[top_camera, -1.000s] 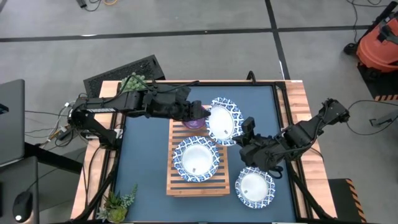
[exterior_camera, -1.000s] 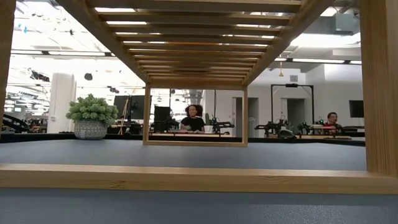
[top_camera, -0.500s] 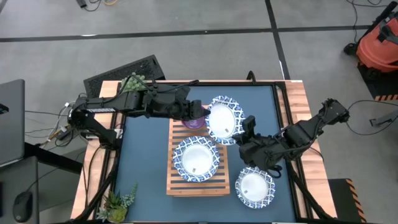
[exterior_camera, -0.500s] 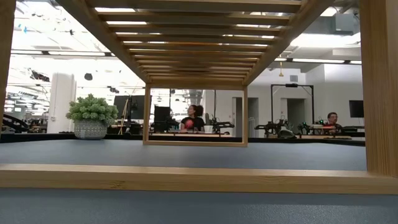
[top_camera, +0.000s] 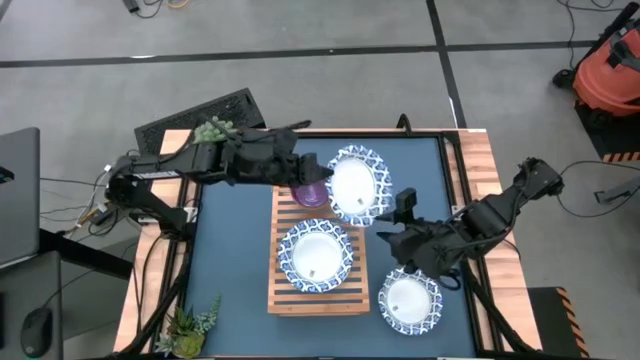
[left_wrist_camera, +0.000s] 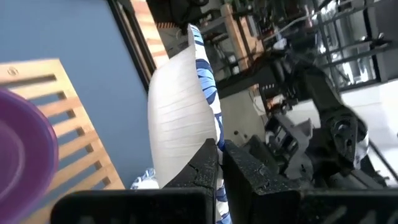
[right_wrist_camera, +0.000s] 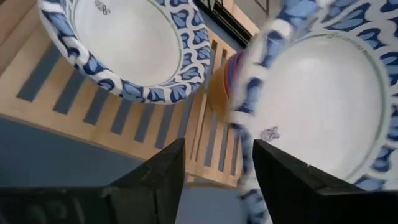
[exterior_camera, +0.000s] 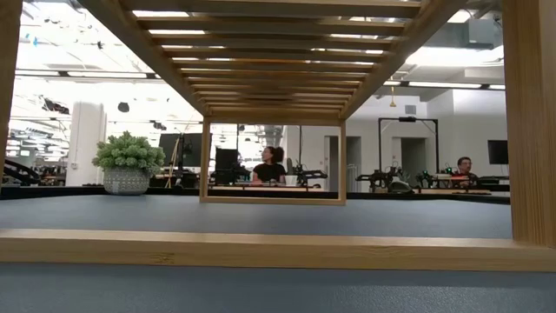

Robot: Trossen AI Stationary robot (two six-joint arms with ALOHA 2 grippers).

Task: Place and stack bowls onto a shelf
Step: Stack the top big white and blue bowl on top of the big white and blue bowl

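While the left claw [top_camera: 318, 180] pinches the rim of a white dish [top_camera: 352, 185] and holds it tilted over the far end of the shelf [top_camera: 290, 295], a purple bowl [top_camera: 309, 193] sits on the slats just beside it. Another dish [top_camera: 316, 251] rests mid-shelf, and a third [top_camera: 409, 299] lies on the worktop [top_camera: 230, 260] off the shelf's near right corner. Above that one hovers the right claw [top_camera: 392, 238], its fingers [right_wrist_camera: 158, 177] spread and empty.

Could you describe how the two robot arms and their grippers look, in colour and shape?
Both arms are dark, nearly black, built of jointed segments. The left gripper has two flat, matte black fingers with squared edges. The right gripper has similar broad black fingers. Thin cables trail near the left arm's base.
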